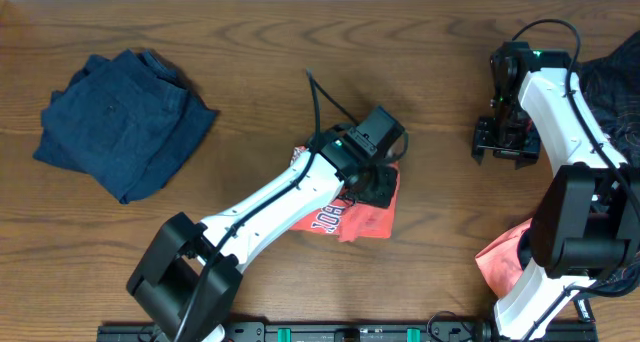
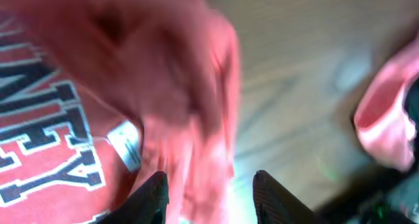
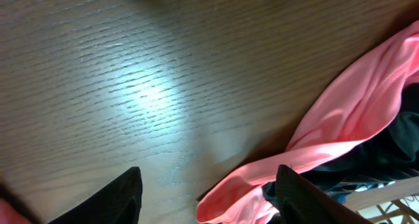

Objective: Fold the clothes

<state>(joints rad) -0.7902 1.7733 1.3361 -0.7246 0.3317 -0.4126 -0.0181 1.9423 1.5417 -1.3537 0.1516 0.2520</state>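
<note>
**A:** Two arms, but only one is at the cloth. The left hand (image 2: 209,198) is raised over the red shirt (image 1: 372,214) in the middle of the tabletop (image 1: 250,62), fingers apart with a bunched fold between them.

**B:** Pinching it?

**A:** I cannot tell; its own camera is blurred. That's my worry. If it has only the top layer, a lift would likely drag the shirt into a heap rather than turn a clean fold.

**B:** And the right hand (image 3: 209,198)?

**A:** Spread wide, holding nothing, over bare wood at the far right, with a pink garment (image 3: 366,99) just beside it. Nothing pins the shirt, so the whole thing may slide when pulled.

**B:** Anything nearby to snag?

**A:** The blue pile (image 1: 120,122) sits well apart to the left. The pink one is the likelier trouble if the right hand sweeps low.
</note>
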